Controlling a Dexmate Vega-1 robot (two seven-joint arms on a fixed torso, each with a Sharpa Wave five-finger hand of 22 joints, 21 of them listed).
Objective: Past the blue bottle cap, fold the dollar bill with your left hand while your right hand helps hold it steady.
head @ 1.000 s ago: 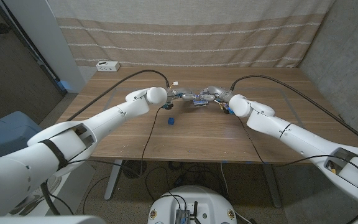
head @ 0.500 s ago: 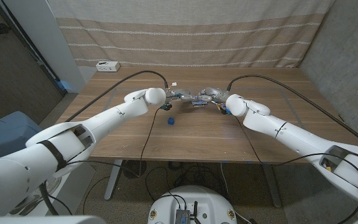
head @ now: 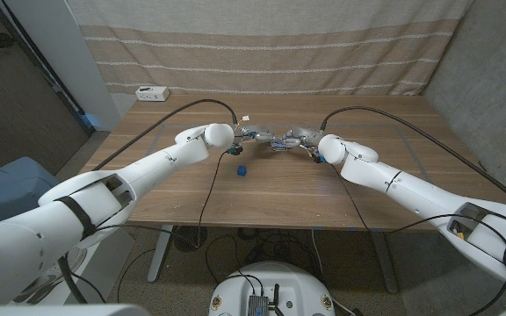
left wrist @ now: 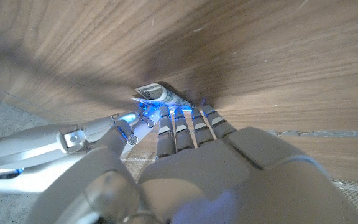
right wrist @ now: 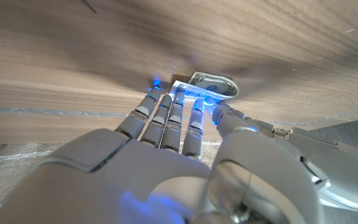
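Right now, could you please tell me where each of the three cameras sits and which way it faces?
Head view: on the robot's head, looking down the wooden table; both arms, left hand and right hand meet past the blue bottle cap.
Left wrist view: along the left hand's back at the dollar bill.
Right wrist view: along the right hand's back at the bill, partly rolled.
Shared: both wrist views show the bill at the fingertips.
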